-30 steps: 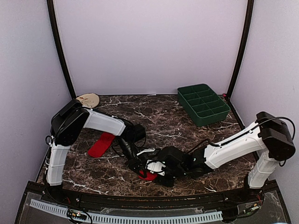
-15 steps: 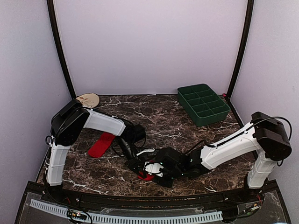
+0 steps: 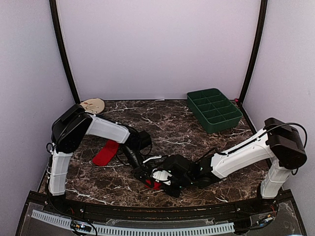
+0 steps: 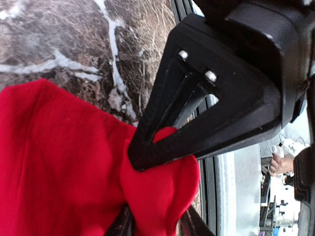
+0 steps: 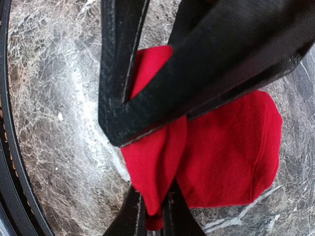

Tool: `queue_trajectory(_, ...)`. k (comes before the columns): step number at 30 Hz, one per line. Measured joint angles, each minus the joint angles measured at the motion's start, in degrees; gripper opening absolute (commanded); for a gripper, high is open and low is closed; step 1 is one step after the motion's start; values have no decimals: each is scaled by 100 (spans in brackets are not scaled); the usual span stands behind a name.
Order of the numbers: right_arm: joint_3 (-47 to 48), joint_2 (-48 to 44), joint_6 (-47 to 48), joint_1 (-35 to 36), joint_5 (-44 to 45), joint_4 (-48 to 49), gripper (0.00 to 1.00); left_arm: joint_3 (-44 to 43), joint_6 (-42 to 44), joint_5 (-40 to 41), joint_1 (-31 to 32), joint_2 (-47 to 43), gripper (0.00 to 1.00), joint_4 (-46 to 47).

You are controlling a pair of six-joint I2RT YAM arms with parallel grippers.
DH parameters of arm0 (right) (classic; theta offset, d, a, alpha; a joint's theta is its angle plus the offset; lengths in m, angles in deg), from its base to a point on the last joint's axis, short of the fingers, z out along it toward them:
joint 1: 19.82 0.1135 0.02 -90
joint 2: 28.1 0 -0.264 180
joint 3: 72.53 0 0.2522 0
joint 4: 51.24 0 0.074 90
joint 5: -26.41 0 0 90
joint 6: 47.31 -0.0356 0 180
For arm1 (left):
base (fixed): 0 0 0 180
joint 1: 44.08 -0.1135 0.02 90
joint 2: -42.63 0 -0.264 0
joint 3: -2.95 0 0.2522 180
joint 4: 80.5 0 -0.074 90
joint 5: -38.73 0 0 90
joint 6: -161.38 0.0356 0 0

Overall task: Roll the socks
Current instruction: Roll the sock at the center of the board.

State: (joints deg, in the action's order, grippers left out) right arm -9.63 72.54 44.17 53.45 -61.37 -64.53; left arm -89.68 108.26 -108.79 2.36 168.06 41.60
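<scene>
A red sock [image 3: 154, 185] lies bunched near the front of the table, with both grippers meeting on it. My right gripper [image 5: 155, 209] is shut on a thin fold of this sock [image 5: 226, 152], whose rest spreads flat on the marble. My left gripper [image 4: 157, 223] has its jaws partly apart, and a thick fold of the sock [image 4: 157, 191] fills the gap and touches both fingers. From above, the left gripper [image 3: 142, 171] and right gripper [image 3: 162, 176] sit nose to nose. A second red sock [image 3: 107, 152] lies flat beneath the left arm.
A green compartment tray [image 3: 214, 109] stands at the back right. A tan round object [image 3: 93, 104] lies in the back left corner. The table's black front rail [image 3: 147, 212] runs just in front of the grippers.
My right gripper has closed from half open onto the sock fold and edged left. The left jaws have widened a little. The flat sock has not moved.
</scene>
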Motion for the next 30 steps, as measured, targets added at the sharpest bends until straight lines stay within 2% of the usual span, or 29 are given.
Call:
queue_trajectory(9, 0, 0, -251, -42, -107, 15, 0, 479, -481, 162, -221, -420, 40, 809)
queue_trajectory(16, -4, 0, -367, -55, -122, 24, 0, 1086, -1051, 376, -566, -868, 42, 1786)
queue_trajectory(30, -4, 0, -658, -323, -645, 26, 0, 2133, -1945, 1292, -828, -1685, 44, 3436)
